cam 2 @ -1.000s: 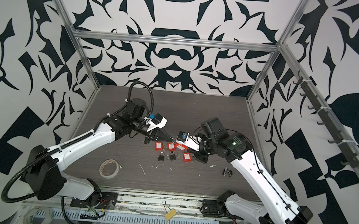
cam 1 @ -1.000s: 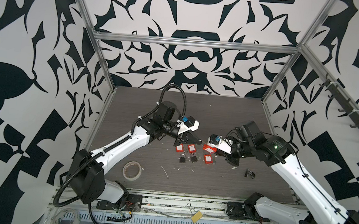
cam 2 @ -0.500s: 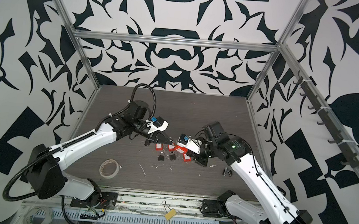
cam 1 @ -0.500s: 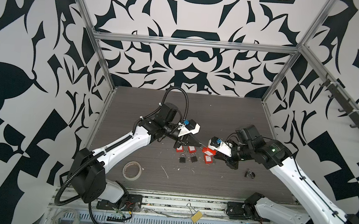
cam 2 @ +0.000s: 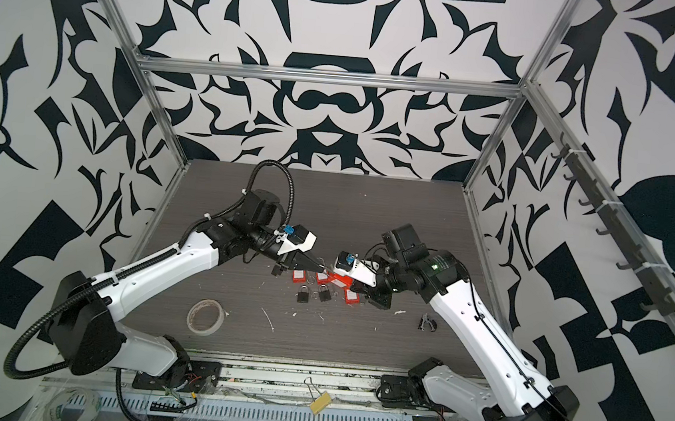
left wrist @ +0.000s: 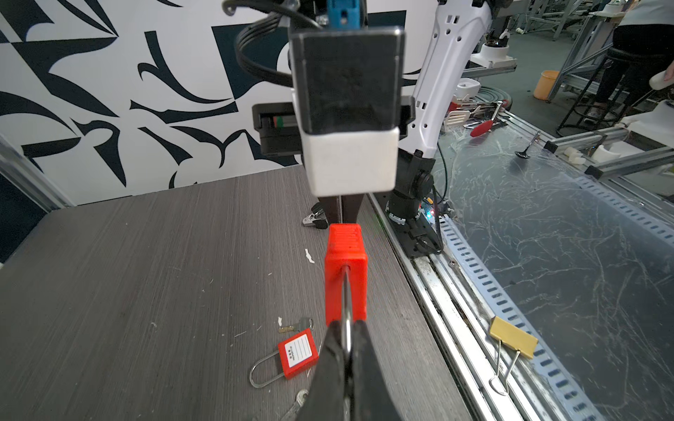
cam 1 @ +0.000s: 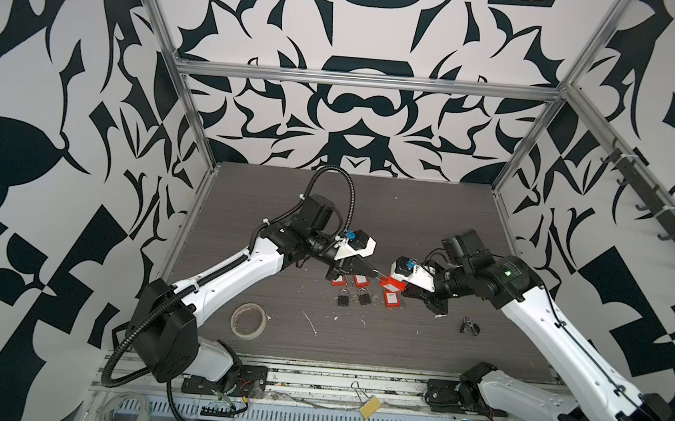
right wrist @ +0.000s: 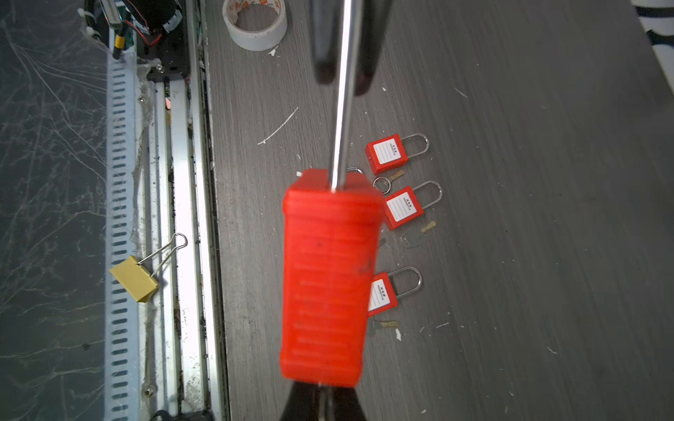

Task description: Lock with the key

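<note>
Grey wood-grain tabletop, patterned walls; left pincer grips red padlock shackle, right pincer closed at base

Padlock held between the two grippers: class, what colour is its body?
The padlock body is red, with a silver shackle; clearest in the right wrist view.
</note>
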